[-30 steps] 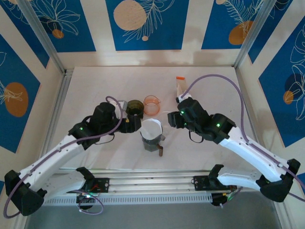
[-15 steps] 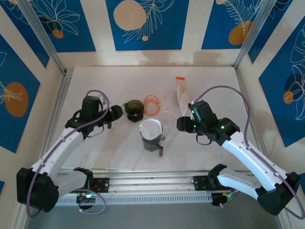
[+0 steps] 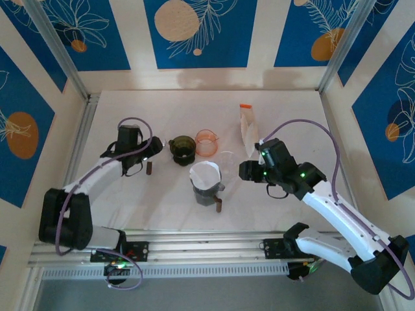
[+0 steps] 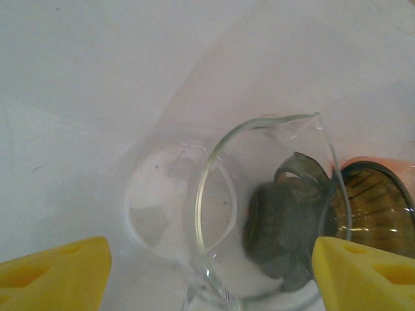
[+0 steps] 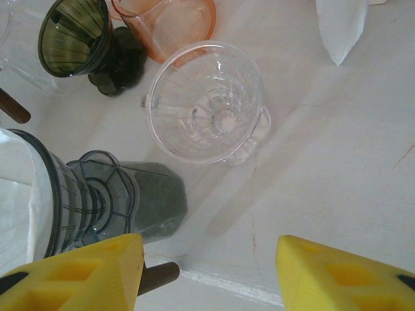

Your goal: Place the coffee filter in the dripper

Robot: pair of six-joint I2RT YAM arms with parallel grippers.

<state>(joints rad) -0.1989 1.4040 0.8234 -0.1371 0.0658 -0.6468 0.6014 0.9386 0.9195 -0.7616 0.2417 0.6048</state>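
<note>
Well, table: big, white and flat. All the coffee things stand on it, under both grippers.
Right gripper: its two yellow fingers are wide apart and nothing is between them. I think it hangs free because it has nothing to carry.
Left gripper: its fingers are far apart too, and they pinch nothing.
Filter bag: it lies far ahead of the right gripper, off to its right. The spare papers live there.
Glass jug: it is clear and sits right in front of the left gripper, close to its right finger. As far as I can tell, it is not squeezed.
Grey dripper: it stands just beside the right gripper's left finger, wide mouth up so paper can sit inside.
Coffee filter: the white paper sits inside the grey dripper, open at the top. That is where it belongs, so the job looks done.
Clear dripper: it sits straight ahead of the right gripper, empty.
Green dripper: it sits ahead and to the left of the right gripper, empty.
Orange cup: it sits just past the clear dripper.
</note>
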